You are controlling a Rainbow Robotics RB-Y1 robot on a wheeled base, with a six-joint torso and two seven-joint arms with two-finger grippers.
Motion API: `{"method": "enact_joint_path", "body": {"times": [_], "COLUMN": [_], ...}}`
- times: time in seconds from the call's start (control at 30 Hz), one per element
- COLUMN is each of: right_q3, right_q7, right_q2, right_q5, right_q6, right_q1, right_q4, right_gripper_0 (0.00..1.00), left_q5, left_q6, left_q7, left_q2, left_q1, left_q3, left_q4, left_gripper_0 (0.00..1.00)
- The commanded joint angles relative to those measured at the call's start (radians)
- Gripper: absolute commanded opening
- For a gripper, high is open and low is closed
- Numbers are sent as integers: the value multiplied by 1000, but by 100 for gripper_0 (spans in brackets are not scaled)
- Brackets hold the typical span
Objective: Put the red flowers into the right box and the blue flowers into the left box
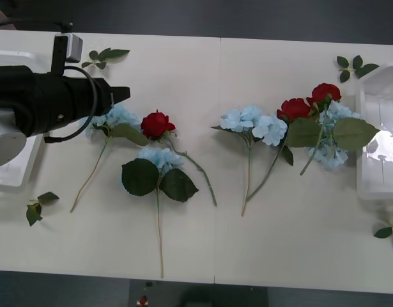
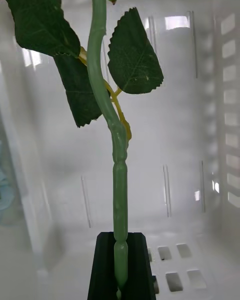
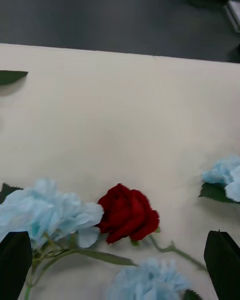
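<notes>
Your right claw (image 2: pixel 120 265) pinches a green rose stem (image 2: pixel 107 115) over the right box (image 2: pixel 190 145), while your wide-open left claw (image 3: pixel 120 262), hovering above a blue flower (image 3: pixel 47 212), may snag the touching red rose (image 3: pixel 127 220).

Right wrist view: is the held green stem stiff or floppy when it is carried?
The green stem is thin and bends above the right gripper, so it probably sways. Its glossy plastic may twist in the narrow pinch.

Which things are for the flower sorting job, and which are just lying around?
For the job: red flowers, blue flowers, left box, right box, the green stem clamped in the right gripper, the open left gripper.
Just lying about: loose leaf sprigs on the table.
</notes>
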Motion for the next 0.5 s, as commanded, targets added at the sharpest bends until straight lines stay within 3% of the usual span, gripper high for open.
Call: {"method": "enact_joint_path", "body": {"times": [0.03, 0.17, 0.23, 0.27, 0.3, 0.33, 0.37, 0.4, 0.5], "right_q3": [27, 48, 48, 48, 48, 48, 48, 48, 48], "right_q7": [-35, -33, -30, -27, -26, -26, -26, -26, -18], "right_q2": [-35, -35, -35, -34, -35, -35, -34, -35, -35], "right_q5": [5, 14, 16, 19, 19, 19, 17, 14, 2], "right_q6": [-62, -125, -136, -139, -139, -139, -139, -139, -137], "right_q1": [-12, -11, -12, -11, -11, -11, -11, -11, -12], "right_q4": [52, 98, 104, 104, 104, 104, 104, 104, 95], "right_gripper_0": [0, 1, 12, 30, 60, 81, 95, 100, 100], "left_q5": [51, 63, 70, 90, 113, 127, 141, 144, 143], "left_q6": [-3, -3, -3, -3, 2, 16, 43, 65, 114], "left_q7": [-72, -124, -143, -158, -175, -197, -220, -232, -235], "left_q2": [34, 56, 59, 68, 74, 77, 79, 80, 80], "left_q1": [15, 50, 61, 72, 81, 84, 87, 87, 87], "left_q3": [28, 26, 26, 26, 26, 26, 26, 26, 26], "left_q4": [45, 88, 99, 108, 120, 126, 131, 136, 148], "left_gripper_0": [100, 100, 100, 100, 100, 100, 100, 100, 100]}}
